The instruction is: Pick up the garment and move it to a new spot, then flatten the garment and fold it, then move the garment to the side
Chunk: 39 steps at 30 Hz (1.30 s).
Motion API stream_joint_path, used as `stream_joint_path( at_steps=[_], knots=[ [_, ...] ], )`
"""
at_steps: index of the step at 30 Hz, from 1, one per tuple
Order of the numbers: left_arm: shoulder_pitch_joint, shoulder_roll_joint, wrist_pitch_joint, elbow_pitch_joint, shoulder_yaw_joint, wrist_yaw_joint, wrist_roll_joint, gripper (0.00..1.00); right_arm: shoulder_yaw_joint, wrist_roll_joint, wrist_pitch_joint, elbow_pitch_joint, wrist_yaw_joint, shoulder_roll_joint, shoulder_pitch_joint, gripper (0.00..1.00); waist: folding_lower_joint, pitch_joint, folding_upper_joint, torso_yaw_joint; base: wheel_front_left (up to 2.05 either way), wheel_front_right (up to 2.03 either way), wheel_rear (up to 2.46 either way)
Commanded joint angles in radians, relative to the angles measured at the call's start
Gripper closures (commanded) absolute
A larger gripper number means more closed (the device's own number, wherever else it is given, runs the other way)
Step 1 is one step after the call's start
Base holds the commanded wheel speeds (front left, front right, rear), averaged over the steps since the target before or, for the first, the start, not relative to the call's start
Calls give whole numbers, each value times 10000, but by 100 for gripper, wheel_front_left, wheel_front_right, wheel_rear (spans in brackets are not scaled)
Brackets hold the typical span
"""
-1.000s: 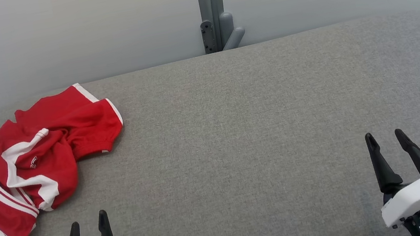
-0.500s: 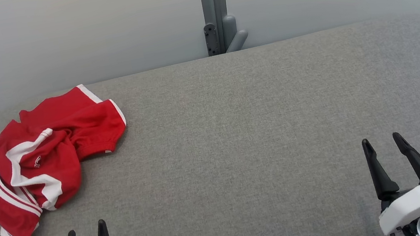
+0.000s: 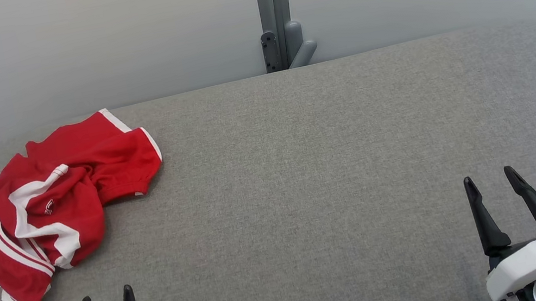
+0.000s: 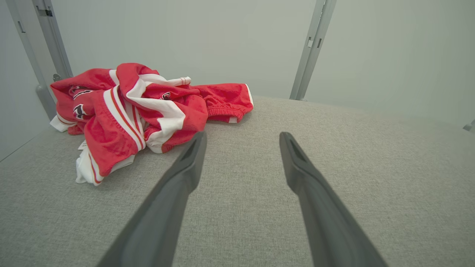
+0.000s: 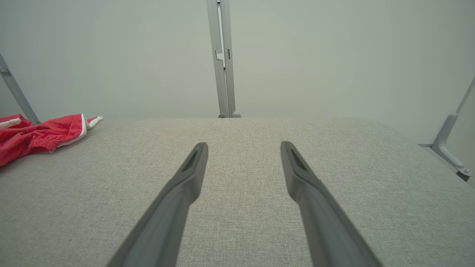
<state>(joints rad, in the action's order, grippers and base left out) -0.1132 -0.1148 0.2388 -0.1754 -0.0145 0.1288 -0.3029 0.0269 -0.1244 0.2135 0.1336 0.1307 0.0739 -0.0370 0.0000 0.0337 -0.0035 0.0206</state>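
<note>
While both arms sit low in the head view, I see the garment [image 3: 35, 208] lying crumpled at the left of the frame, on the far left part of the grey cloth-covered bench [image 3: 304, 166]. It is a red piece with white stripes and white edging, bunched into folds. One red panel is spread toward the upper right of the heap and a white-trimmed corner points toward the lower left.

My left hand [image 3: 106, 293] shows at the lower left of the frame, its two dark fingers standing apart with a clear gap and nothing between them. The garment lies above and a little to the left of it in that view, near but not touching; bare bench shows between the fingertips and the nearest red fold. In the left wrist view the garment sits in the upper left, and the tip of the finger on that side lines up just below its near edge, though from there I cannot tell how much gap is between them.

My right hand [image 3: 488, 174] sits at the lower right of the head view, fingers likewise spread and holding nothing, well apart from the garment across the bench. In the right wrist view a red edge of the garment shows at the far left of the frame, well off to the side of the fingers. A grey post [image 3: 274, 6] rises behind the bench at the top centre, against a pale wall [image 3: 61, 43]
</note>
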Motion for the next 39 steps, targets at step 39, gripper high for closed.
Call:
stream_joint_path(
  at_steps=[39],
  knots=[
    [-460, -246, 266, 270, 168, 31, 1028, 0, 240, 905, 541, 123, 1, -194, -437, 0, 0, 121, 35, 260, 0, 0, 0]
  ],
)
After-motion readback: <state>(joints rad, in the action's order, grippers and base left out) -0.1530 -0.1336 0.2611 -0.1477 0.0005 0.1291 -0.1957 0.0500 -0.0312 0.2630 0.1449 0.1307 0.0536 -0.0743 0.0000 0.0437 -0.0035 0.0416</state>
